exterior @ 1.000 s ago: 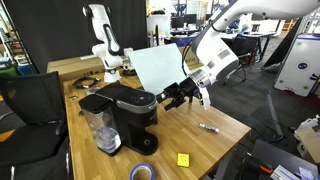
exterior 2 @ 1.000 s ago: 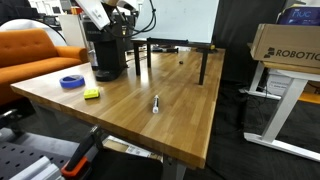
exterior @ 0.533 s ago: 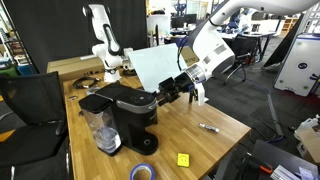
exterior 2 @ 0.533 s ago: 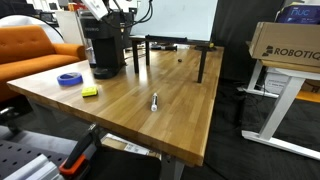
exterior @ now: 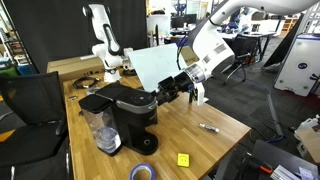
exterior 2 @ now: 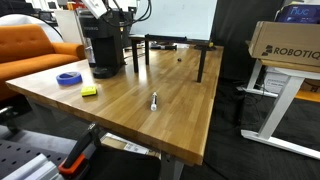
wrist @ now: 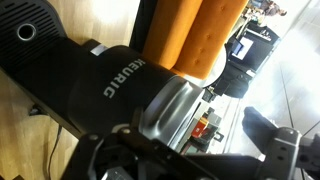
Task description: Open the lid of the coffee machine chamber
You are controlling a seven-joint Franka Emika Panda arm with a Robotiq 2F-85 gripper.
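The wooden table (exterior: 215, 108) carries everything, and in an exterior view an orange sofa (exterior 2: 35, 45) stands beyond its far end. The white Panda arm (exterior: 210, 45) comes down from the upper right toward the black Keurig coffee machine (exterior: 128, 118), which stands near a table corner with its clear water tank (exterior: 101, 130) on one side. The glossy black lid (exterior: 128, 97) sits on top of the brew head and looks to be down over the coffee machine chamber, which is therefore hidden. The gripper (exterior: 164, 94) is at the front edge of the lid, touching it or just beside it. The wrist view is blurred and dark at the fingers, but the jaws stand wide open. Well apart from the machine lie a blue tape roll (exterior 2: 70, 78), a marker (exterior 2: 155, 102) and a small yellow block (exterior 2: 90, 92).
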